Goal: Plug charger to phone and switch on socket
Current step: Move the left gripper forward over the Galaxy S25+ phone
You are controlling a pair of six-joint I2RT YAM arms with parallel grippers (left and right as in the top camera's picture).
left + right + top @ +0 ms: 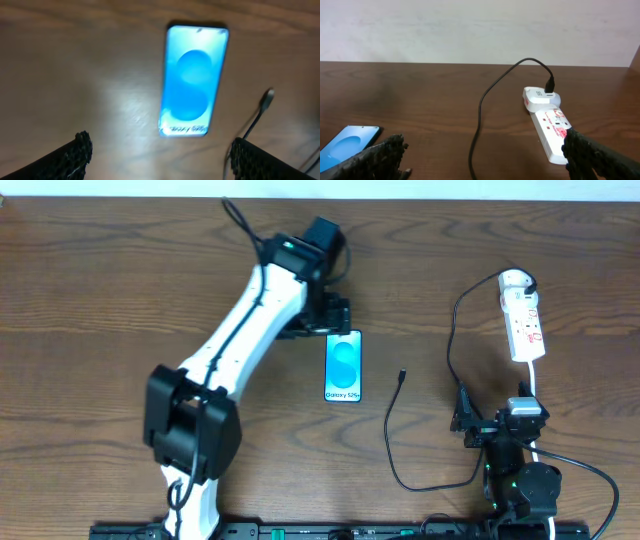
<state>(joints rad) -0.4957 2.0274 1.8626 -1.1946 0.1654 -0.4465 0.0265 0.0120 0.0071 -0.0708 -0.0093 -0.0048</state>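
**Phone may skid**

Slim black-edged, blue-screened phone (pixel 343 366) lies centre, thin black charger cable's tip (pixel 401 376) loose to its right. Left tool (pixel 162 156) hovers wide at its far end. Right tool (pixel 485 152), also wide, hangs before the white power-strip socket (pixel 524 320). Unbraced, the phone could slide during insertion.

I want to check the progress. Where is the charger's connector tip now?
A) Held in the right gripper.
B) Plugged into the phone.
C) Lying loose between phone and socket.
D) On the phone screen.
C: the charger's connector tip lies between the phone and the socket, touching neither.
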